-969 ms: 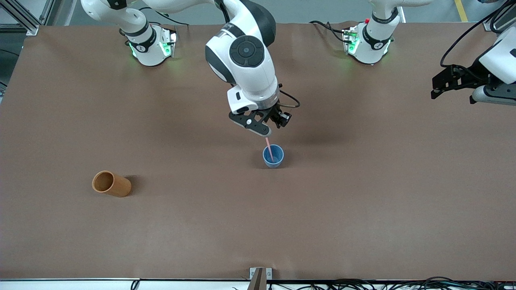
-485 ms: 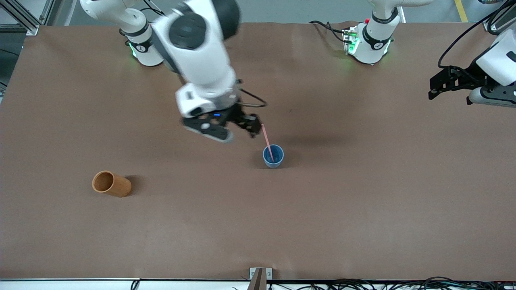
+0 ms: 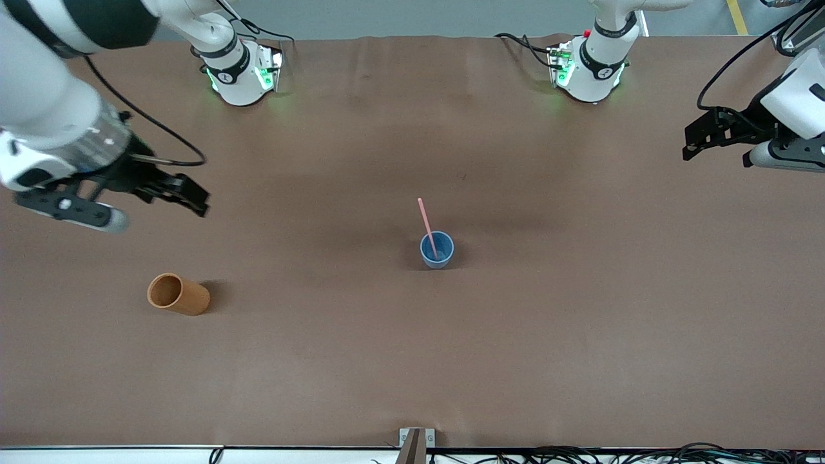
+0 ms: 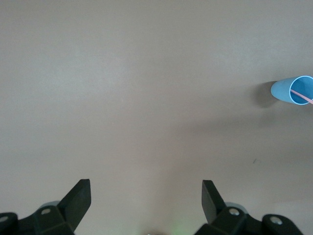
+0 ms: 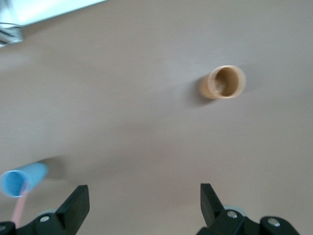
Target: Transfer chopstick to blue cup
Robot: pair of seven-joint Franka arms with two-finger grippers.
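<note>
The blue cup [image 3: 437, 249] stands upright mid-table. The pink chopstick [image 3: 426, 223] stands in it, leaning on the rim, with its upper half sticking out. My right gripper [image 3: 156, 215] is open and empty, over bare table toward the right arm's end, well apart from the cup. The right wrist view shows the blue cup [image 5: 22, 180] and chopstick [image 5: 18, 208] at its edge, off to one side of the open gripper [image 5: 144, 192]. My left gripper [image 3: 717, 156] waits open over the left arm's end; its wrist view [image 4: 145, 188] shows the cup [image 4: 287, 91] with the chopstick [image 4: 302, 95].
An orange-brown cylindrical cup [image 3: 178, 294] stands toward the right arm's end, nearer the front camera than the blue cup; it also shows in the right wrist view [image 5: 224, 82]. The brown table [image 3: 580, 322] has a small bracket [image 3: 416, 438] at its front edge.
My right gripper has let go of the chopstick, which stays in the blue cup, and swung away toward the right arm's end. The left arm has barely moved.
</note>
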